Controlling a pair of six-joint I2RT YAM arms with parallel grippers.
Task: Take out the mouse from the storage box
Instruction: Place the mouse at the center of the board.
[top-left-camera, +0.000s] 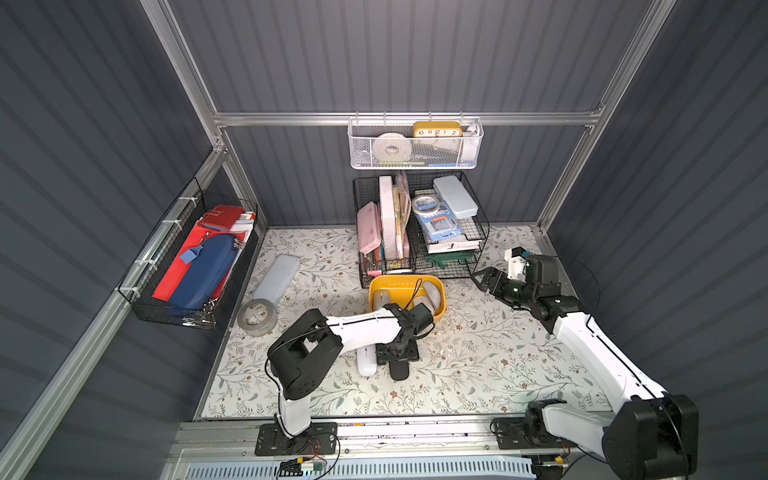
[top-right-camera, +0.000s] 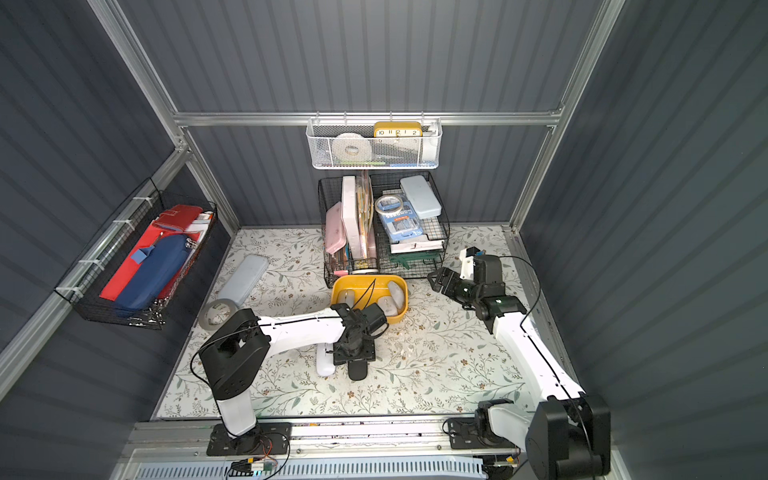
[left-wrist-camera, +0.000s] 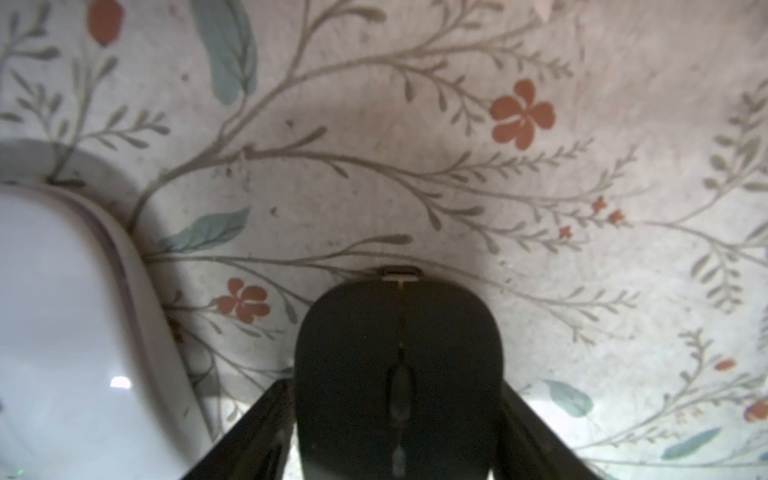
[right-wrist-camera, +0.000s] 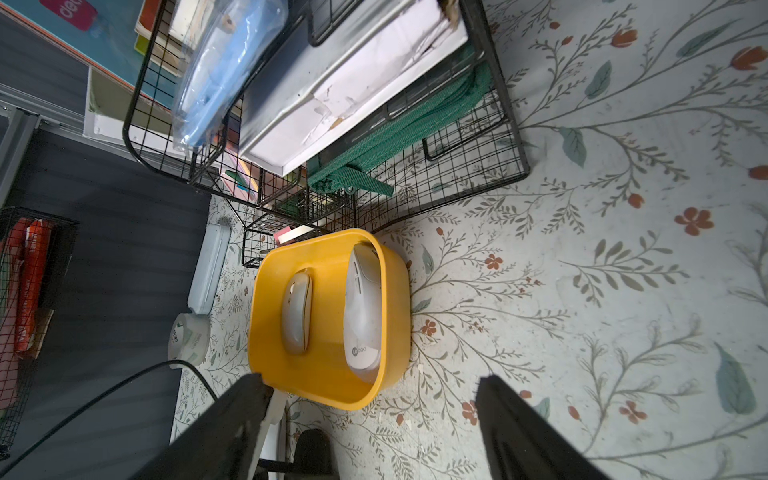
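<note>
Mouse (left-wrist-camera: 399, 332) between fingers (left-wrist-camera: 253, 436) of left hand (left-wrist-camera: 397, 386)

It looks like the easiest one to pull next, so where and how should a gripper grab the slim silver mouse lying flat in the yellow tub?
I'd pinch the slim mouse across its narrow width at mid-length, coming straight down. It lies flat on the tub floor, both long sides free: clear of the wall and of the white mouse tilted beside it.

Left tool (top-left-camera: 397, 360) points down, jaws parted; right tool (top-left-camera: 482, 280) gapes.
</note>
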